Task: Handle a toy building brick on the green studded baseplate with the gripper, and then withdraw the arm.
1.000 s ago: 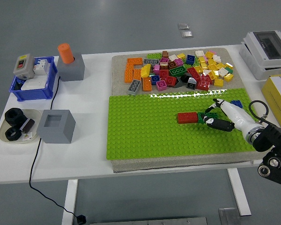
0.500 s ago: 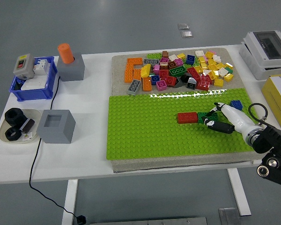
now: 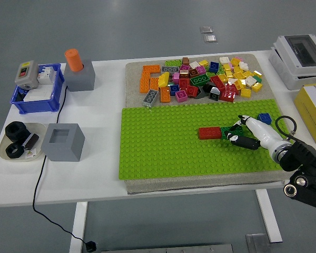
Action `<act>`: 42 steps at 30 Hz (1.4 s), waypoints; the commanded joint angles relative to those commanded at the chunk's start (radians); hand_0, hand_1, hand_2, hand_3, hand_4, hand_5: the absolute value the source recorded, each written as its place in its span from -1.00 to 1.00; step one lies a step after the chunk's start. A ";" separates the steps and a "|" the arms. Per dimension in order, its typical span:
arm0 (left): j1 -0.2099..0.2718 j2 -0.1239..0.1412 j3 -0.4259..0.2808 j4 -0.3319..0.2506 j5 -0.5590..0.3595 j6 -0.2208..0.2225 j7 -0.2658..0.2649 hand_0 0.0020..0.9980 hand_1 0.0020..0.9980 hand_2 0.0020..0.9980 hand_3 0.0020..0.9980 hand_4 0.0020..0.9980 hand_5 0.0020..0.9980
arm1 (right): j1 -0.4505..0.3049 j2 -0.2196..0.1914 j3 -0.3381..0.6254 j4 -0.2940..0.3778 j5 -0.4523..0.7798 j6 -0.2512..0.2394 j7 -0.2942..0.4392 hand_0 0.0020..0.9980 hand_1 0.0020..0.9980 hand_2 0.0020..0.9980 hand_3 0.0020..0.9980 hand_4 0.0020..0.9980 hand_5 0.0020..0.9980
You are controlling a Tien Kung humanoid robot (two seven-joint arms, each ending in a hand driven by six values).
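Right hand (image 3: pixel 241 134), white-shelled with dark fingertips, reaches in from the four o'clock corner and lies low over the green studded baseplate (image 3: pixel 163 147). Its fingers are curled close around a small dark green brick (image 3: pixel 230 131), one black-tipped finger (image 3: pixel 242 142) lying along the brick's near side and another touching its far side, so the hand appears closed on that brick. A red brick (image 3: pixel 209 133) sits on the baseplate at the green brick's nine o'clock, touching or just beside it; which of the two is hard to tell. A blue brick (image 3: pixel 264 118) stands on the baseplate at about one o'clock from the hand, near it but apart.

Beyond the baseplate, at twelve o'clock, a loose pile of coloured bricks (image 3: pixel 200 79) lies on a grey mat. Toward nine o'clock on the white table (image 3: pixel 102 174) stands a grey hollow block (image 3: pixel 62 141), and farther back another grey block holding an orange cylinder (image 3: pixel 73 59). A blue bin (image 3: pixel 38 90) sits at the ten o'clock corner.
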 joint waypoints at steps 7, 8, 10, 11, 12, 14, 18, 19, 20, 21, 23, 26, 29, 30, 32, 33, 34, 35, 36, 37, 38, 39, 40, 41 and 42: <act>0.001 0.000 0.000 0.000 0.001 0.000 -0.002 0.62 0.69 0.66 0.72 0.88 0.23 | 0.000 0.005 -0.003 -0.010 0.009 -0.001 0.003 1.00 0.89 0.97 0.31 0.27 0.48; 0.001 0.000 0.000 0.000 0.001 0.000 -0.002 0.62 0.69 0.66 0.72 0.88 0.23 | -0.001 0.007 -0.003 -0.012 0.011 -0.002 0.003 1.00 0.89 0.97 0.31 0.27 0.48; 0.001 -0.001 -0.001 0.000 0.002 0.000 -0.002 0.62 0.69 0.66 0.72 0.88 0.23 | -0.001 0.011 -0.002 -0.016 0.016 -0.003 0.006 1.00 0.89 0.97 0.31 0.27 0.48; 0.002 -0.001 0.000 0.000 0.002 0.000 -0.002 0.62 0.69 0.66 0.72 0.88 0.23 | -0.002 0.013 -0.002 -0.020 0.019 -0.004 0.007 1.00 0.89 0.97 0.31 0.27 0.48; 0.002 -0.001 0.000 0.000 0.002 0.000 -0.003 0.62 0.69 0.66 0.72 0.88 0.23 | -0.002 0.015 -0.002 -0.023 0.022 -0.004 0.009 0.99 0.89 0.96 0.31 0.27 0.49; 0.002 -0.001 -0.001 0.000 0.003 0.000 -0.003 0.62 0.69 0.66 0.72 0.88 0.23 | -0.002 0.019 -0.003 -0.028 0.026 -0.006 0.011 0.99 0.89 0.96 0.31 0.27 0.49; 0.002 -0.001 -0.004 0.000 0.006 0.001 -0.003 0.62 0.68 0.66 0.72 0.88 0.23 | -0.003 0.024 -0.005 -0.040 0.031 -0.007 0.016 0.98 0.88 0.96 0.31 0.27 0.48; 0.002 -0.001 -0.004 0.000 0.007 0.001 -0.003 0.62 0.68 0.66 0.72 0.88 0.23 | -0.003 0.025 -0.005 -0.041 0.032 -0.008 0.017 0.98 0.88 0.96 0.31 0.27 0.48; 0.002 -0.001 -0.004 0.000 0.007 0.001 -0.003 0.62 0.68 0.66 0.72 0.88 0.23 | -0.002 0.026 -0.005 -0.043 0.033 -0.009 0.018 0.98 0.88 0.96 0.31 0.27 0.48; 0.001 -0.001 -0.004 0.000 0.007 0.001 -0.003 0.62 0.68 0.66 0.72 0.88 0.23 | -0.002 0.027 -0.005 -0.045 0.033 -0.009 0.018 0.98 0.88 0.96 0.31 0.27 0.48; 0.001 -0.001 -0.004 0.000 0.007 0.001 -0.003 0.62 0.68 0.66 0.72 0.88 0.23 | -0.001 0.028 -0.004 -0.048 0.034 -0.010 0.019 0.98 0.88 0.96 0.31 0.27 0.48; 0.001 -0.001 -0.003 0.000 0.006 0.001 -0.004 0.61 0.68 0.66 0.72 0.88 0.23 | 0.000 0.028 -0.003 -0.052 0.036 -0.011 0.021 0.98 0.88 0.96 0.30 0.27 0.47; 0.001 -0.001 -0.002 0.000 0.004 0.001 -0.004 0.61 0.68 0.66 0.72 0.88 0.23 | -0.001 0.027 -0.002 -0.057 0.038 -0.012 0.023 0.98 0.88 0.96 0.30 0.27 0.47; 0.001 -0.001 -0.002 0.000 0.004 0.001 -0.005 0.61 0.68 0.66 0.72 0.89 0.23 | -0.002 0.027 -0.001 -0.058 0.038 -0.013 0.024 0.98 0.87 0.95 0.30 0.28 0.46; 0.001 -0.001 -0.001 0.000 0.003 0.001 -0.005 0.61 0.68 0.66 0.72 0.89 0.23 | -0.002 0.027 0.001 -0.062 0.040 -0.014 0.025 0.98 0.87 0.95 0.30 0.28 0.46; 0.001 -0.001 0.000 0.000 0.002 0.001 -0.005 0.61 0.68 0.66 0.72 0.89 0.23 | -0.003 0.028 0.002 -0.064 0.040 -0.015 0.026 0.98 0.87 0.95 0.30 0.28 0.46; 0.000 -0.001 0.000 0.000 0.002 0.001 -0.005 0.61 0.68 0.66 0.72 0.89 0.23 | -0.003 0.028 0.004 -0.065 0.041 -0.016 0.026 0.98 0.87 0.95 0.30 0.28 0.46; 0.000 -0.001 0.001 0.000 0.001 0.001 -0.006 0.61 0.68 0.66 0.72 0.89 0.23 | -0.003 0.028 0.005 -0.066 0.041 -0.016 0.027 0.98 0.87 0.95 0.30 0.28 0.46; 0.000 -0.001 0.001 0.000 0.001 0.000 -0.006 0.61 0.68 0.66 0.72 0.89 0.23 | -0.004 0.028 0.006 -0.067 0.042 -0.017 0.028 0.97 0.87 0.95 0.30 0.28 0.44; 0.000 -0.001 0.001 0.000 0.000 0.000 -0.006 0.61 0.68 0.66 0.72 0.89 0.23 | -0.004 0.028 0.008 -0.069 0.043 -0.018 0.029 0.97 0.87 0.95 0.30 0.28 0.44; 0.000 -0.001 0.002 0.000 0.000 0.000 -0.006 0.61 0.68 0.66 0.72 0.89 0.23 | -0.005 0.027 0.009 -0.070 0.043 -0.018 0.029 0.97 0.87 0.95 0.30 0.28 0.44; 0.000 -0.001 0.001 0.000 0.000 0.001 -0.006 0.61 0.68 0.66 0.72 0.89 0.23 | -0.005 0.027 0.010 -0.070 0.043 -0.019 0.030 0.97 0.87 0.95 0.30 0.28 0.44; 0.000 -0.001 0.001 0.000 0.001 0.001 -0.006 0.61 0.68 0.66 0.72 0.89 0.23 | -0.005 0.027 0.011 -0.071 0.044 -0.019 0.030 0.97 0.87 0.95 0.30 0.28 0.44; 0.000 -0.001 0.001 0.000 0.001 0.001 -0.006 0.61 0.68 0.66 0.72 0.89 0.23 | -0.005 0.028 0.011 -0.072 0.044 -0.020 0.031 0.97 0.87 0.95 0.30 0.28 0.44; 0.000 -0.001 0.000 0.000 0.001 0.001 -0.006 0.61 0.68 0.66 0.72 0.89 0.23 | -0.005 0.028 0.012 -0.072 0.045 -0.021 0.032 0.96 0.86 0.95 0.30 0.29 0.43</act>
